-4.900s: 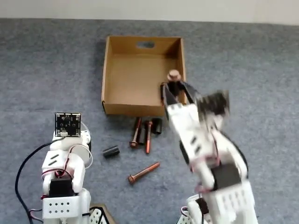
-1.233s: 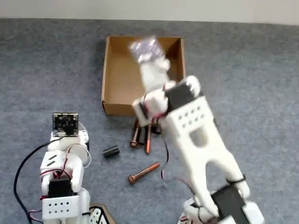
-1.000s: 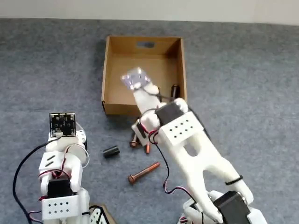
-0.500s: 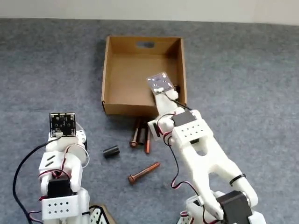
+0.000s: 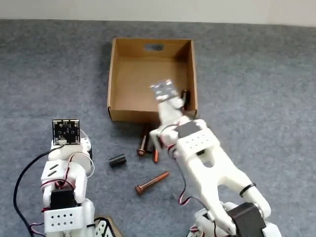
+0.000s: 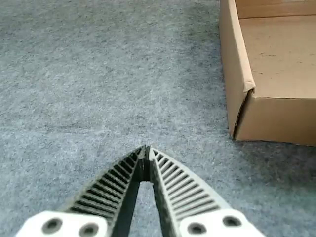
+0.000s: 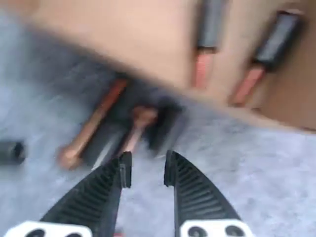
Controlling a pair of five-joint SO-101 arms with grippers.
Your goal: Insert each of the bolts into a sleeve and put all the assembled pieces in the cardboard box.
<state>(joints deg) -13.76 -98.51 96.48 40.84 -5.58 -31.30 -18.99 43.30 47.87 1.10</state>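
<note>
The cardboard box (image 5: pixel 148 74) stands at the back centre. My right arm (image 5: pixel 190 143) leans over its near right corner. My right gripper (image 7: pixel 147 170) is open and holds nothing, hovering above two copper bolts (image 7: pixel 94 123) (image 7: pixel 136 131) and two black sleeves (image 7: pixel 168 126) just outside the box wall (image 7: pixel 98 34). Two assembled pieces (image 7: pixel 207 39) (image 7: pixel 266 54) lie inside the box. A third bolt (image 5: pixel 152 181) and another black sleeve (image 5: pixel 117 160) lie on the carpet nearer the arms. My left gripper (image 6: pixel 144 150) is shut and holds nothing, low over carpet short of the box (image 6: pixel 266 74).
Grey carpet covers the whole table. My left arm (image 5: pixel 64 168) stands folded at the near left, well apart from the parts. Open carpet lies to the left and right of the box.
My right arm, which earlier held an assembled piece at the box's right wall, swung across the box and drew back to its near right corner, gripper now open. The left arm barely moved.
</note>
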